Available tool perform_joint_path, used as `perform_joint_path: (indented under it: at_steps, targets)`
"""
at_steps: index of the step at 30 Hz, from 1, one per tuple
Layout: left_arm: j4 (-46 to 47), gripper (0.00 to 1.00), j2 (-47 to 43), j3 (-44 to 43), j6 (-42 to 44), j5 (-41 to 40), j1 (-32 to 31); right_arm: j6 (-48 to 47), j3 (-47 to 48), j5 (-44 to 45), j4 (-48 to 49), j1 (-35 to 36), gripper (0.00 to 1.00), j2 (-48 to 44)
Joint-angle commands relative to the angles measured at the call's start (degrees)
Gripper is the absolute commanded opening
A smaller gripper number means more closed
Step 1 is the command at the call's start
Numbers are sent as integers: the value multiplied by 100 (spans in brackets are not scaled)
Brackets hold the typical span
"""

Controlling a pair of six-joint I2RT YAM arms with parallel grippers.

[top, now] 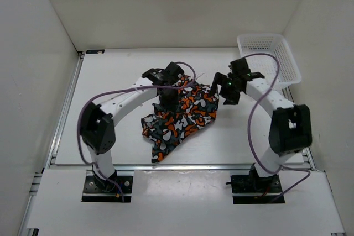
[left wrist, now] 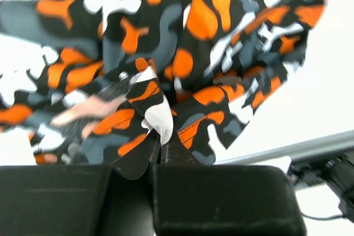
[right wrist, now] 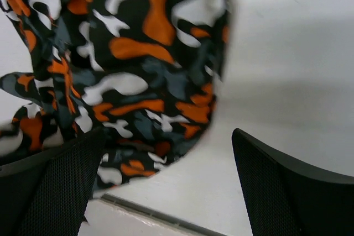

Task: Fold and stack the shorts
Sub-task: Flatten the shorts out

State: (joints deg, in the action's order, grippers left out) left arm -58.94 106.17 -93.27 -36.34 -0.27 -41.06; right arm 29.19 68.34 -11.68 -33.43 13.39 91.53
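Observation:
The camouflage shorts (top: 180,117) lie crumpled on the white table between the two arms, with one corner trailing toward the near edge. My left gripper (top: 167,93) is over their far part and is shut on a pinched fold of the shorts (left wrist: 157,117). My right gripper (top: 225,89) is open and empty just beyond the shorts' right edge. In the right wrist view the shorts (right wrist: 127,64) lie in front of and partly under the left finger (right wrist: 50,192); the right finger (right wrist: 293,192) is over bare table.
A white plastic mesh basket (top: 269,57) stands at the far right corner of the table. White walls enclose the table on three sides. A metal rail (top: 182,166) runs along the near edge of the table, and it also shows in the left wrist view (left wrist: 287,150).

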Motion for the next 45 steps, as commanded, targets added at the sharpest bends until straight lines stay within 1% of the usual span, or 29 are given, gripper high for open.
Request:
perform_joint_path:
  at_steps: [1, 3, 5, 7, 8, 9, 10, 11, 13, 16, 17, 18, 20, 21, 24, 26, 30, 31, 33, 34, 36, 37, 38, 40, 41, 42, 43, 44, 45]
  targets:
    - [14, 10, -841, 352, -207, -87, -7, 95, 644, -97, 423, 243, 99, 786]
    - [14, 10, -1036, 423, -259, -87, -7, 270, 724, -308, 635, 462, 99, 1261]
    - [14, 10, -1265, 424, -260, -157, -7, 455, 778, 6, 777, 699, 89, 1603]
    - [-126, 10, -1388, 337, -260, -262, -7, 578, 979, 183, 777, 762, 72, 1893]
    - [-196, 10, -1388, 197, -260, -263, -7, 579, 1041, 184, 777, 849, 38, 1965]
    - [-336, 10, -1388, 109, -260, -332, -7, 631, 1120, 245, 777, 902, 19, 1966]
    - [-407, 10, -1388, 12, -260, -429, -7, 632, 1303, 306, 777, 902, 6, 2026]
    - [-478, 10, -1388, -215, -190, -482, -7, 632, 1436, 359, 724, 902, 0, 2027]
    - [-670, 10, -1388, -515, 3, -631, 97, 632, 1804, 526, 566, 842, 0, 1966]
    - [-987, 10, -977, -1699, 389, -903, 571, 632, 2910, 579, 250, 622, 0, 1913]
    - [-1214, 10, -697, -2120, 504, -974, 851, 632, 3575, 466, 171, 543, 0, 1913]
    - [-1330, 10, -529, -3056, 740, -975, 1002, 684, 3895, 465, 22, 412, 0, 1852]
    - [-1724, 10, -169, -4123, 908, -870, 1466, 745, 4719, 413, -102, 297, 0, 1782]
    - [-1839, 10, 173, -5155, 979, -765, 1617, 798, 4907, 360, -163, 192, 0, 1650]
    - [-1377, 10, -95, -5307, 919, -185, 2074, 799, 5111, 360, -164, 138, 0, 1169]
    - [-1183, 10, -324, -5167, 918, -236, 2076, 738, 4919, 490, -164, 138, 0, 860]
    - [-830, 10, -1097, -4219, 866, -236, 2076, 667, 3445, 824, 99, 487, 0, -429]
    - [-752, 10, -1473, -3616, 865, -236, 1954, 667, 2484, 1095, 370, 585, 0, -712]
    - [-594, 10, -1957, -2710, 734, -385, 1778, 719, 1529, 1596, 460, 953, 0, -1475]
    - [-436, 10, -2578, -1452, 638, -386, 1603, 841, 646, 1843, 460, 1051, 0, -1706]
    - [377, 10, -3275, 108, 182, 41, 1452, 1114, -255, 2099, 512, 1192, 0, -2267]
    - [705, 10, -3887, 1639, -282, 228, 1278, 1324, -1034, 2100, 513, 1193, 3, -2419]
    - [960, 17, -4102, 2290, -538, 377, 1189, 1396, -1363, 2048, 513, 1271, 12, -2533]
    - [1104, 35, -4280, 3206, -970, 432, 987, 1519, -2022, 1933, 426, 1333, 38, -2797]
    - [1104, 39, -4280, 3654, -1067, 432, 986, 1606, -2148, 1985, 208, 1394, 47, -2998]
    - [1104, 62, -4350, 3754, -1155, 223, 934, 1607, -2227, 2055, 92, 1395, 53, -3131]
    - [947, 76, -4464, 3755, -1226, 108, 933, 1607, -2280, 2126, -5, 1395, 61, -3271]
    - [885, 87, -4526, 3755, -1296, -15, 933, 1520, -2281, 2126, -119, 1334, 76, -3516]
    - [823, 95, -4578, 3642, -1297, -225, 933, 1459, -2168, 2196, -216, 1272, 81, -3606]
